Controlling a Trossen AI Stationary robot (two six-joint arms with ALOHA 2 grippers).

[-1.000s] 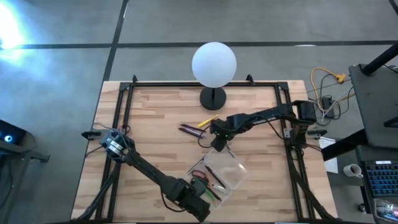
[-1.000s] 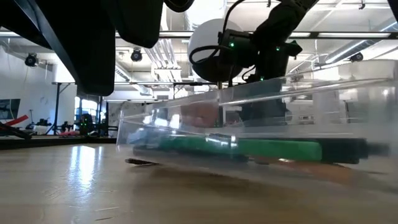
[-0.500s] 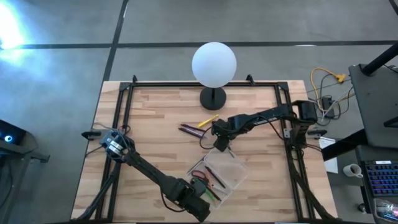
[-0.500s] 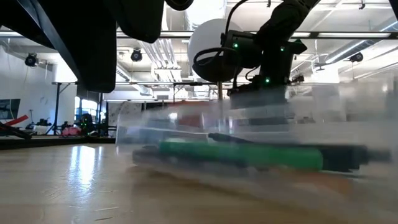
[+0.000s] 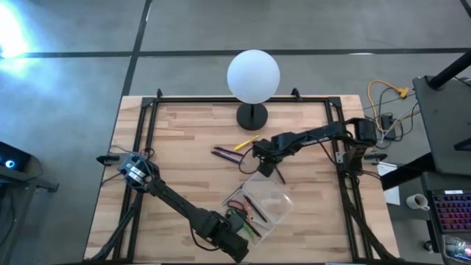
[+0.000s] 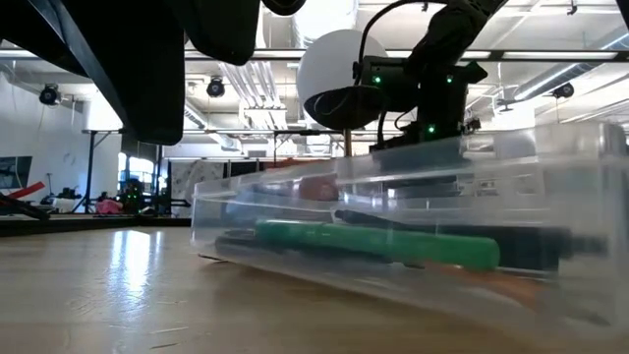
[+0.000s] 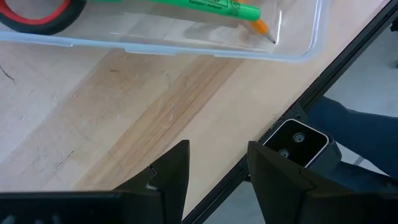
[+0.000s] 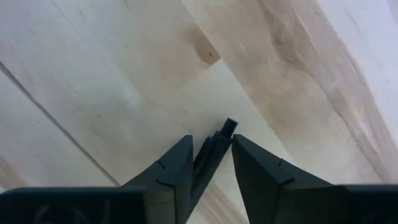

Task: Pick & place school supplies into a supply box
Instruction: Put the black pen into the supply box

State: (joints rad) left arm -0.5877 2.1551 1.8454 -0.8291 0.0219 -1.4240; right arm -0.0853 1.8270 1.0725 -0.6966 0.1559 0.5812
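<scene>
right pincer (image 8: 208,158) over bare table (image 5: 184,140), closing on a dark pen (image 8: 214,149), beside the clear supply box (image 5: 265,202). left pincer (image 7: 217,171) narrowly parted, empty, near box corner.

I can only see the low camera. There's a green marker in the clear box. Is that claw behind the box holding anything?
Observer: Not yet. The right wrist view shows the right claw closing on a dark pen.
Operator: Is it over the box?
Observer: Not quite. From above, it hangs by the far corner of the clear box.
Operator: Is more stuff left outside?
Observer: Yes. A yellow pencil and some dark pens lie on the table, toward the globe lamp.
</scene>
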